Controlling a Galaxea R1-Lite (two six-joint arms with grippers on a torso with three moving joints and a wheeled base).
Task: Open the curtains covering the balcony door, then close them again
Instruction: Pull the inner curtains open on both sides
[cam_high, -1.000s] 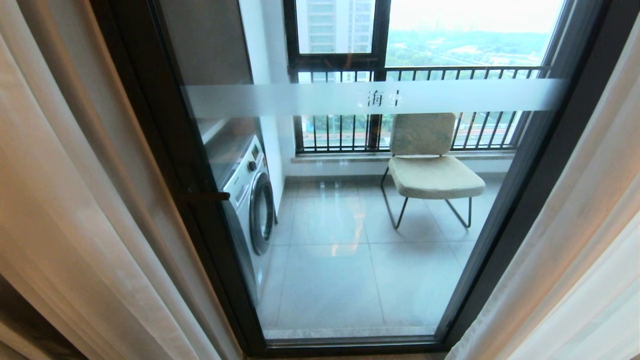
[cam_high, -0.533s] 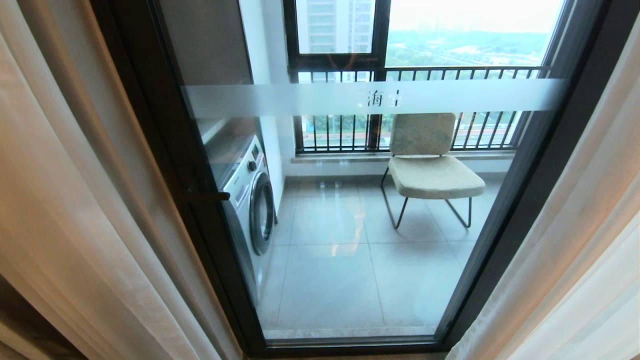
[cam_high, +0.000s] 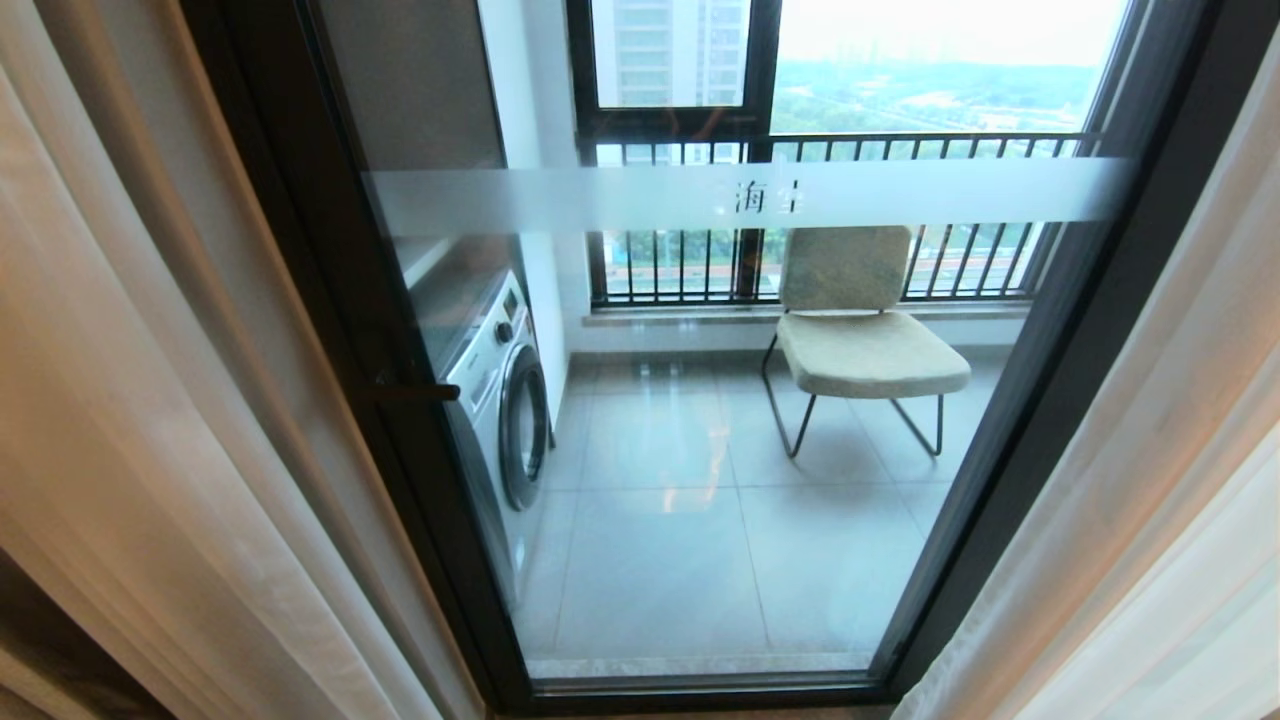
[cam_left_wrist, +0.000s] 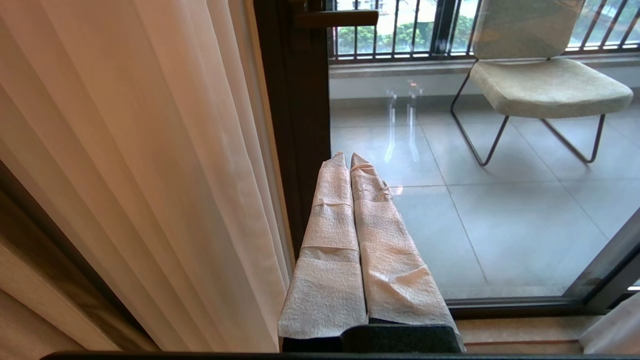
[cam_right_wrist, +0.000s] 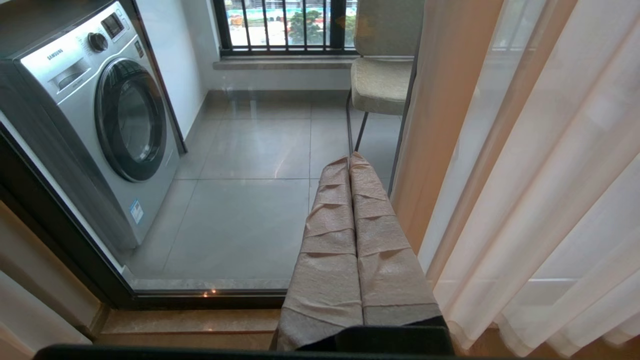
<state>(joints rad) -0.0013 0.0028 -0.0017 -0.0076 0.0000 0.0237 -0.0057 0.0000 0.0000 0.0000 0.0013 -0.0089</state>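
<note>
- Across the middle of the head view, the balcony door (cam_high: 700, 420), a tall glass panel in a dark brown-black frame with a frosted band, stands uncovered.
- The curtains, floor-length pleated sheers over heavier beige drapes, hang bunched at both sides: the left panel (cam_high: 150, 420) and the right panel (cam_high: 1150, 500), their folds running floor to ceiling.
- Beyond the glass sit a silver front-loading washing machine (cam_right_wrist: 100, 120) and a cream cushioned chair (cam_high: 860, 340) on thin metal legs.
- The left gripper (cam_left_wrist: 350, 157), fingers wrapped in white cloth and pressed together on nothing, points at the door frame, with the left panel just beside it on its outer side.
- The right gripper (cam_right_wrist: 349, 159), likewise closed and empty, has the right panel just beside it on its outer side.
- Judging by this, closing comes next; each arm is nearest its own panel and must reach outward, then draw the fabric towards the centre.
</note>
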